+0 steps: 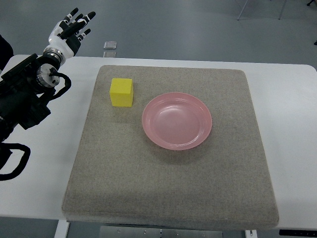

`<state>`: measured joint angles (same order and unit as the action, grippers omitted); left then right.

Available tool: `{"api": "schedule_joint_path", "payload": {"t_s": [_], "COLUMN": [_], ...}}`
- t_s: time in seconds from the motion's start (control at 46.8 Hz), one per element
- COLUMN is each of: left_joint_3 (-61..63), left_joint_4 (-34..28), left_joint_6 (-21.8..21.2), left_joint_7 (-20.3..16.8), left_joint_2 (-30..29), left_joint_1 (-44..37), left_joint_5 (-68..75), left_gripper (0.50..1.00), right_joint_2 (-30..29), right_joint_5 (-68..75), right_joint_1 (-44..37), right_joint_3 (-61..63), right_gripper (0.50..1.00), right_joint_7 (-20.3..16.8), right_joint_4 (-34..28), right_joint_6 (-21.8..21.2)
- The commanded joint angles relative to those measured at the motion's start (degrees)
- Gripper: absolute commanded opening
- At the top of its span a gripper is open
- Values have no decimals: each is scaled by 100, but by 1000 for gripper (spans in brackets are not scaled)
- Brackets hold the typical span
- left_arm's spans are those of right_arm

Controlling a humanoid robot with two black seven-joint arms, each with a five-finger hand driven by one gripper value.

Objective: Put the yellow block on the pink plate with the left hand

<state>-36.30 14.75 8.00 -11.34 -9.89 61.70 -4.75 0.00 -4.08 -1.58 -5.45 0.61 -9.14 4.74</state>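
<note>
Fingers (pixel 79 22) of the left hand (pixel 69 32) are spread and hold nothing, raised at 10 o'clock beyond the surface (pixel 287 99). Current step appears to be the approach. The yellow block (pixel 121 92) sits on the grey mat (pixel 168 188), just beside the empty pink plate (pixel 177 120), at its 10 o'clock. Next move: lower toward the block, then close. Grey floor (pixel 188 25) surrounds the white surface.

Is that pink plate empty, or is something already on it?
Empty. The pink plate shows only its bare inside; the yellow block sits on the grey mat beside it, apart from its rim.
</note>
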Motion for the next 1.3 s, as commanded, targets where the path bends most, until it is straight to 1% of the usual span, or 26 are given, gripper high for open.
{"api": "schedule_joint_path", "payload": {"t_s": [0.0,0.235,1.068,1.282], "left_joint_3": [0,0,9,202], "left_joint_4": [-7,1,10,274], "left_joint_6": [-1,-1,17,26], "left_joint_7": [0,-114,-114,-114], "left_joint_2": [-4,-4,-21,-92], "left_joint_1": [0,-9,9,79], "left_joint_5": [0,0,0,421], "left_gripper": [992,992,992,990], "right_joint_2": [0,0,0,0], "right_joint_5": [4,-5,4,-5], "right_joint_1": [0,0,0,0], "right_joint_3": [0,0,0,0], "right_gripper": [924,924,924,924], "right_joint_7": [1,1,1,1], "right_joint_4": [0,0,0,0], "right_joint_6": [1,1,1,1]}}
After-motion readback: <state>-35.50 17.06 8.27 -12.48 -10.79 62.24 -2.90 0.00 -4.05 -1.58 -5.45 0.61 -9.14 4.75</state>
